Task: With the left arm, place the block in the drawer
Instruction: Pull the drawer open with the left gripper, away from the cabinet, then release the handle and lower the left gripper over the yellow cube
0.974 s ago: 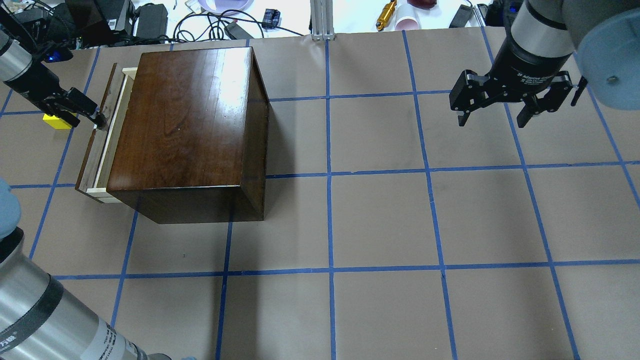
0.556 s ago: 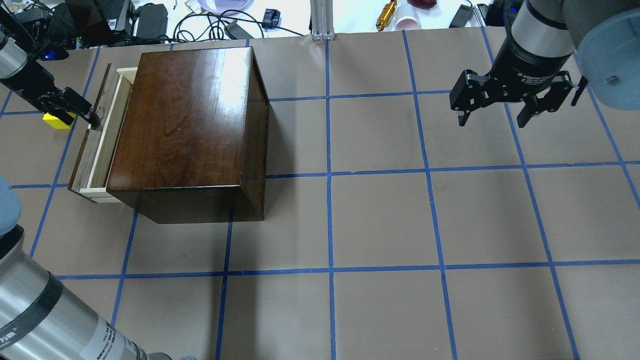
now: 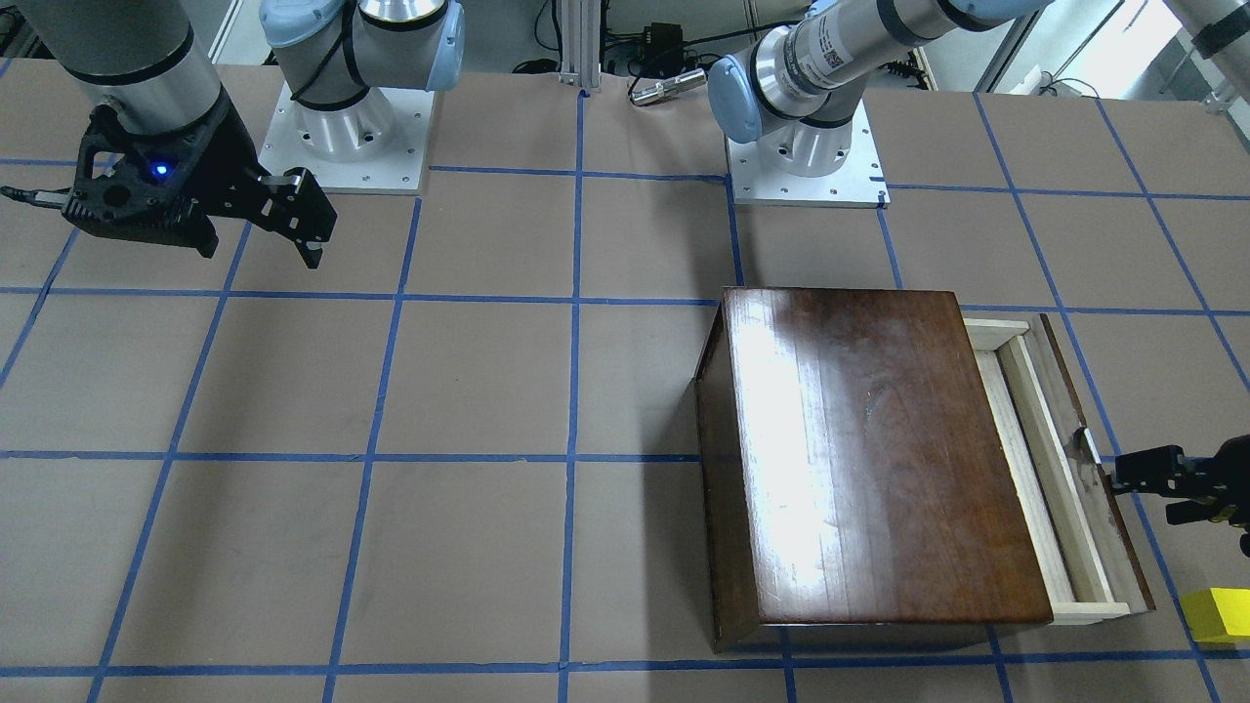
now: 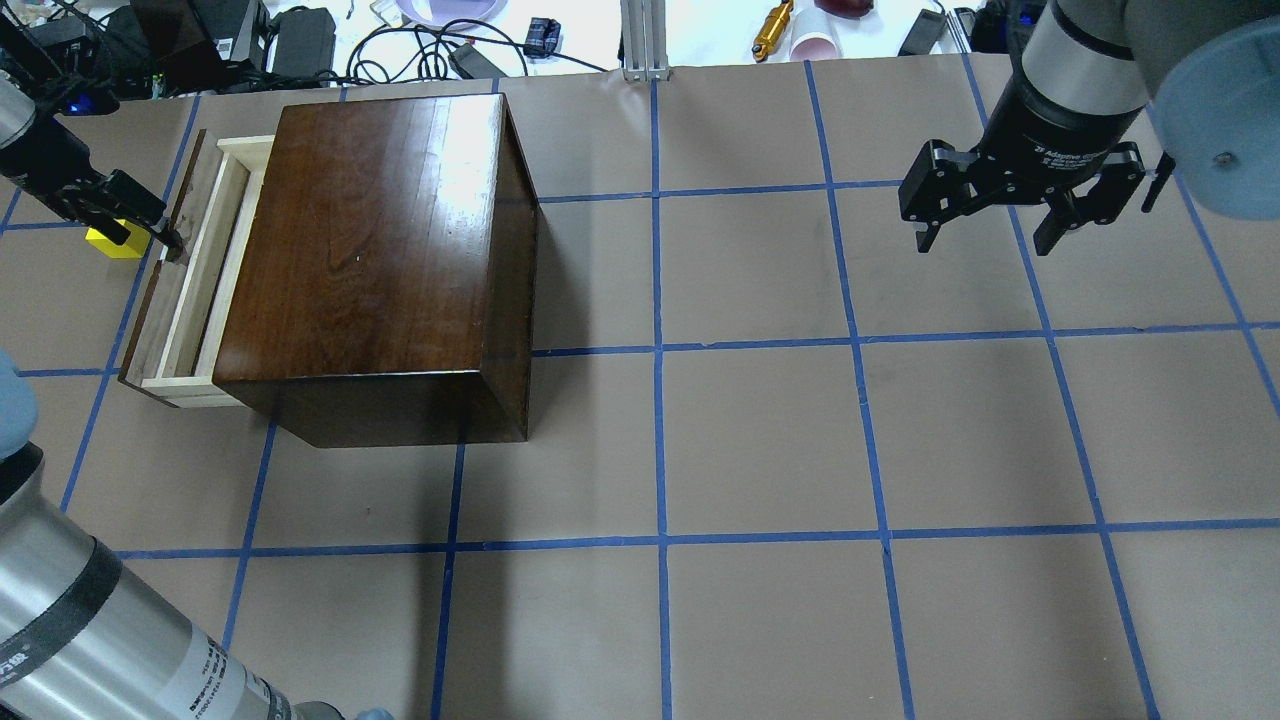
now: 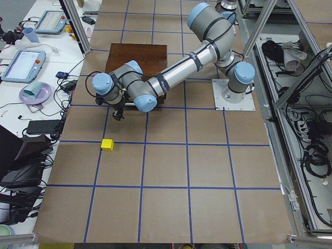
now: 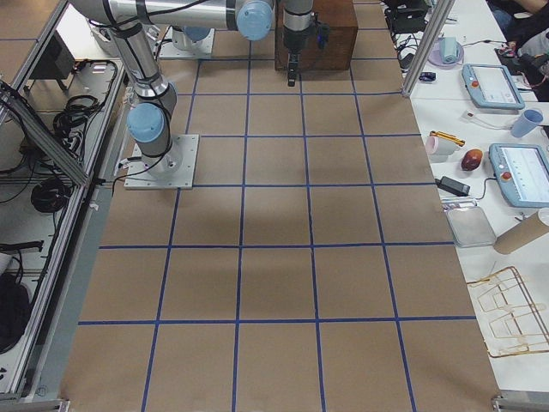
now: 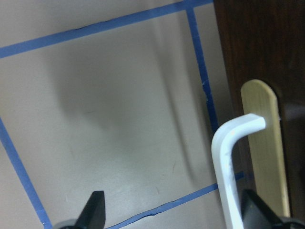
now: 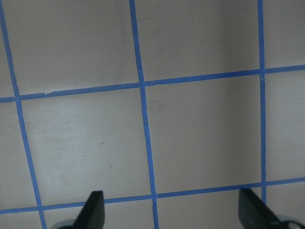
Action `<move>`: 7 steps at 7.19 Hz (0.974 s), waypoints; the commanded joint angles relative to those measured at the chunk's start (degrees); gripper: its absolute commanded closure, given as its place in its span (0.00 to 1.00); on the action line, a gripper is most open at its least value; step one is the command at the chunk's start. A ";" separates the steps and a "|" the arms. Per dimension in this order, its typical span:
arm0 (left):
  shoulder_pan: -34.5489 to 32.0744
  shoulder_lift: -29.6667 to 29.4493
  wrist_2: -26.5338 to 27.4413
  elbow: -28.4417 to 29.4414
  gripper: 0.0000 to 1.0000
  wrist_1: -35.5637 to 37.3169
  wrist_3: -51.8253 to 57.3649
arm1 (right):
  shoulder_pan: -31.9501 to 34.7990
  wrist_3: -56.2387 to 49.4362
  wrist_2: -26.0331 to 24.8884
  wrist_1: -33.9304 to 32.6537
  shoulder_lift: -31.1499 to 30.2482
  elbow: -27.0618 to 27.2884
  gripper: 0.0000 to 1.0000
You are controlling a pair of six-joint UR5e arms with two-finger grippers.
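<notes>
The yellow block [image 4: 118, 242] lies on the table mat left of the dark-brown cabinet [image 4: 370, 250]; it also shows in the front view [image 3: 1216, 615] and the left view [image 5: 107, 144]. The drawer [image 4: 190, 270] stands partly pulled out, its pale inside bare where it shows [image 3: 1035, 459]. My left gripper [image 4: 160, 232] is low at the drawer front, between the block and the drawer. In its wrist view the gripper [image 7: 174, 210] is open, with the bent metal pull [image 7: 228, 162] against one finger. My right gripper [image 4: 990, 215] hangs open and empty, far to the right.
Cables, power bricks, a plate and a cup [image 4: 815, 45] lie beyond the mat's far edge. An aluminium post [image 4: 645, 40] stands at the back middle. The right wrist view shows only mat and blue tape lines [image 8: 143, 119].
The drawer has slid further out of the cabinet, toward the left. My left gripper has moved left with the pull. The block and the right arm have not moved.
</notes>
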 commanded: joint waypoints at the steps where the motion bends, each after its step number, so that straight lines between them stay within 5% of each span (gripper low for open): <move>1: 0.41 -0.68 0.16 1.34 0.00 -0.04 1.11 | 0.00 0.00 0.00 0.00 0.00 0.04 0.00; 7: 1.46 -1.56 2.01 2.93 0.00 0.13 3.57 | 0.00 0.00 0.00 0.00 0.00 -0.05 0.00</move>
